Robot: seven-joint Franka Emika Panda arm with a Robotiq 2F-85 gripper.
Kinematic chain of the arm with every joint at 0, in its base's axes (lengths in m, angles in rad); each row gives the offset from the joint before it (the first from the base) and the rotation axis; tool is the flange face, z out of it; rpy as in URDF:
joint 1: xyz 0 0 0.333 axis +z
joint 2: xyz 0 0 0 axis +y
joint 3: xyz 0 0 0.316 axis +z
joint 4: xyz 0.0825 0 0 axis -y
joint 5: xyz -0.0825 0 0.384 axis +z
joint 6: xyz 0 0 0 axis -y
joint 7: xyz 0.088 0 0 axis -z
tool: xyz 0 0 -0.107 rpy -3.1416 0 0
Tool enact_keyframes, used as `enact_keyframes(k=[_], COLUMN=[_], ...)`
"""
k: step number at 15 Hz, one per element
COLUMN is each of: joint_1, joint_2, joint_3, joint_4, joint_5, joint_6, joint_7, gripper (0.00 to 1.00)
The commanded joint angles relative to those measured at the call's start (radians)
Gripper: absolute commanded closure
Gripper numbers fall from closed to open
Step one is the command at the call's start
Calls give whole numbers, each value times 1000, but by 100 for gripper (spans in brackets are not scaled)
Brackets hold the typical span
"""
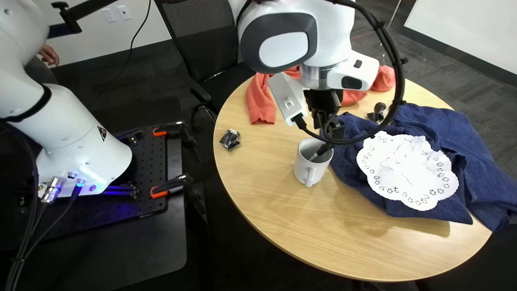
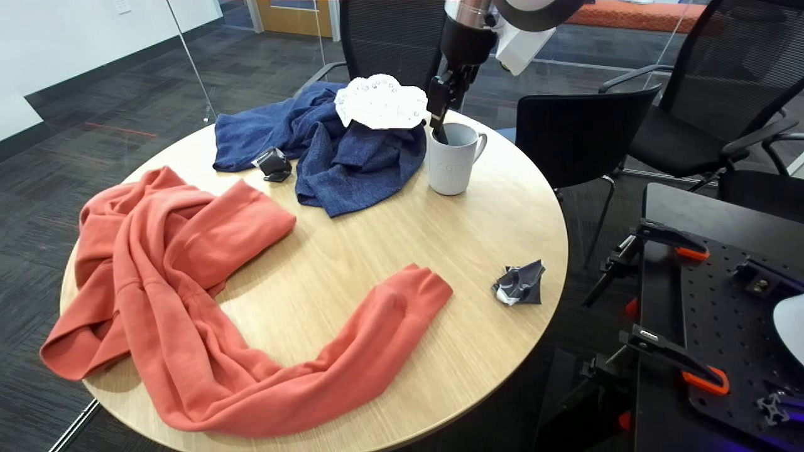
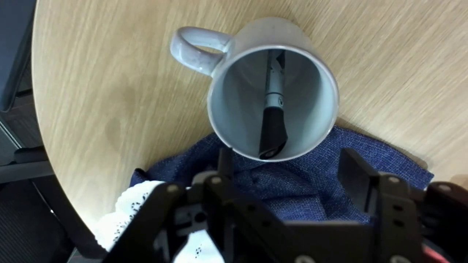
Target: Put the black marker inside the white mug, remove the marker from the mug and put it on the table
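Leaning in white mug (image 3: 309, 106): black marker (image 3: 274, 104); gripper (image 3: 286, 159) spread.

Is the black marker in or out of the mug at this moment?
In. The wrist view looks down into the white mug, where the black marker leans at a slant inside.

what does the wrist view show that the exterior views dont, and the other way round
Only the wrist view: the gripper plainly open, and a small mark on the black marker. Only the exterior views: the crumpled black wrapper and the dark clip-like object. Shared: the marker inside the white mug, the table, the blue cloth and the white doily.
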Motion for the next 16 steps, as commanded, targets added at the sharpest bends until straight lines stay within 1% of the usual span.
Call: enact_keyframes(k=[1, 4, 5, 6, 7, 9, 10, 12, 13, 14, 16], joint_1=[-29, -31, -33, -36, -36, -40, -38, -41, -41, -40, -36], joint_2=[-11, -10, -9, -8, -7, -6, -5, -3, -1, 3, 13], joint_3=[18, 11, 12, 15, 16, 23, 23, 28, 28, 27, 20], joint_4=[6, 4, 4, 4, 3, 1, 0, -3, -3, -3, 2], joint_5=[45, 39, 39, 43, 43, 49, 46, 49, 48, 46, 40], joint_6=[-17, -23, -23, -24, -25, -28, -30, -34, -35, -37, -37], joint_7=[-69, -78, -79, -83, -83, -91, -91, -97, -99, -105, -98], gripper=[28, 31, 37, 38, 46, 51, 55, 54, 58, 56, 57])
